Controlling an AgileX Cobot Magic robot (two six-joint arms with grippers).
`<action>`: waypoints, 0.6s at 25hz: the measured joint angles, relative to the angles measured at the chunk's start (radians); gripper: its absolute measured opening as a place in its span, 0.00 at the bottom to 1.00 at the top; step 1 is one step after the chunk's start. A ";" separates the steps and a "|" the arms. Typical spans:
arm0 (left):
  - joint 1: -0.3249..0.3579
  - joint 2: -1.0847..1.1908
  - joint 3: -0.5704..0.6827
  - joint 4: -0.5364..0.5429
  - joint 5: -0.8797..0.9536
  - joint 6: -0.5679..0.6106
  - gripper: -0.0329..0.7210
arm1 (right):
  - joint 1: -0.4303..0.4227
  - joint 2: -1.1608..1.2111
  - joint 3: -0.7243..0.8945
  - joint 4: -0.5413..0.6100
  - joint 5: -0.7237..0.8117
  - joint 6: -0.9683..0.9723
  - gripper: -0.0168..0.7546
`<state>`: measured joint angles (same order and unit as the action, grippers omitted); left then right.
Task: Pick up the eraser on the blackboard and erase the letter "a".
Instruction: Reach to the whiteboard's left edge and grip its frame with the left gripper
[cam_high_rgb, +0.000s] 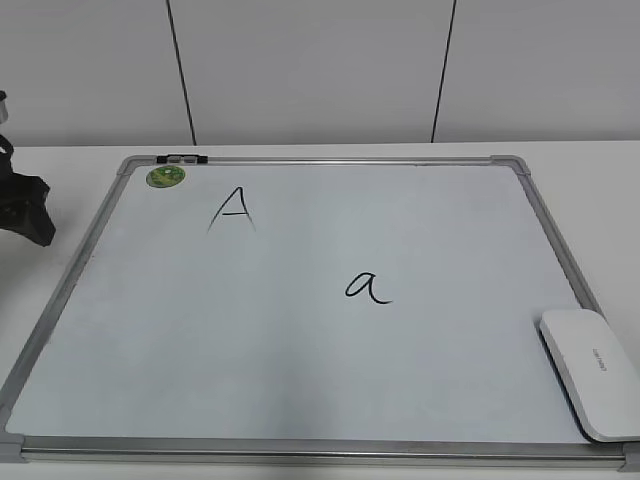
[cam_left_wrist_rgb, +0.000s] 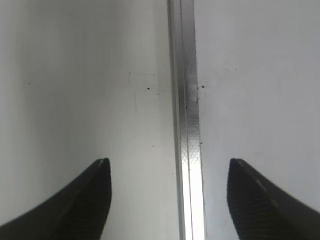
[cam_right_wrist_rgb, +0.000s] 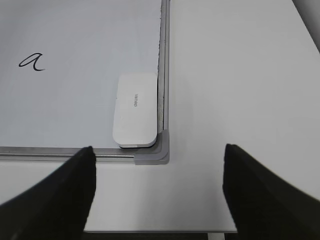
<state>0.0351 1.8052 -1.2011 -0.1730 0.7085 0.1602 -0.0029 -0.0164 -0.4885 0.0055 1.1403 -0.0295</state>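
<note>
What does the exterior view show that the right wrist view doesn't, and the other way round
Only the exterior view shows the capital "A", the green magnet in the board's far left corner, and part of the left arm beside the board. Only the right wrist view shows the right gripper, its jaws open and empty, hovering off the board's near corner, with bare table beyond the frame. Both show the blackboard, the letter "a" and the eraser lying flat in the corner against the frame.
</note>
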 joint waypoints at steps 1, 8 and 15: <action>0.000 0.009 -0.008 0.000 0.000 0.000 0.74 | 0.000 0.000 0.000 0.000 0.000 0.000 0.78; 0.000 0.078 -0.096 -0.037 0.030 0.000 0.74 | 0.000 0.000 0.000 0.002 0.000 0.000 0.78; 0.000 0.127 -0.144 -0.069 0.055 0.033 0.74 | 0.000 0.014 -0.004 0.030 0.000 0.000 0.78</action>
<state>0.0351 1.9323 -1.3449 -0.2421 0.7632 0.1930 -0.0029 -0.0022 -0.4925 0.0360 1.1403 -0.0295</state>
